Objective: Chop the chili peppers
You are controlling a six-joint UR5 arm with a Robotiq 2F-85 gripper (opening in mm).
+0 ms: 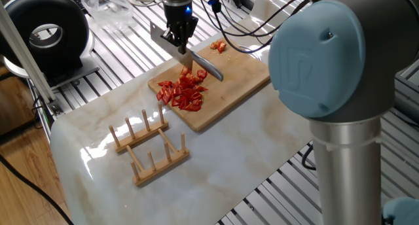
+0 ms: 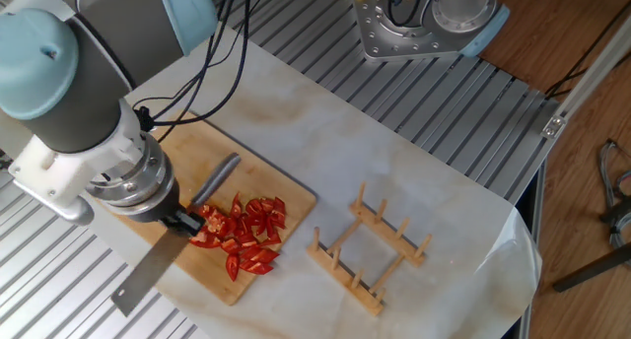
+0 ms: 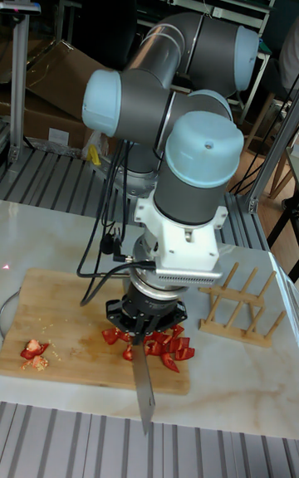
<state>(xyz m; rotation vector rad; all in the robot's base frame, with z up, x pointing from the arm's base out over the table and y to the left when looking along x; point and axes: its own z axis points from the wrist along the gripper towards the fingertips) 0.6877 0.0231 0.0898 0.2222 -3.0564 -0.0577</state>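
The chili peppers (image 1: pixel 184 91) lie cut into many small red bits, heaped on the near end of a wooden cutting board (image 1: pixel 232 78). The pile also shows in the other fixed view (image 2: pixel 246 237) and the tall view (image 3: pixel 166 343). A few red scraps (image 1: pixel 219 46) sit apart at the board's far end (image 3: pixel 33 351). My gripper (image 1: pixel 178 39) is shut on a grey knife (image 2: pixel 141 282), held at the pile's edge (image 2: pixel 185 221). The blade (image 3: pixel 143 387) sticks out past the board edge, and the handle (image 1: pixel 208 69) lies over the board.
A wooden peg rack (image 1: pixel 148 147) stands on the marble slab beside the board (image 2: pixel 371 250). A black round device (image 1: pixel 43 31) and a clear bag (image 1: pixel 108 2) are at the far left. A metal mount (image 2: pixel 415 26) sits at the back. The arm's big joint (image 1: pixel 327 55) fills the right foreground.
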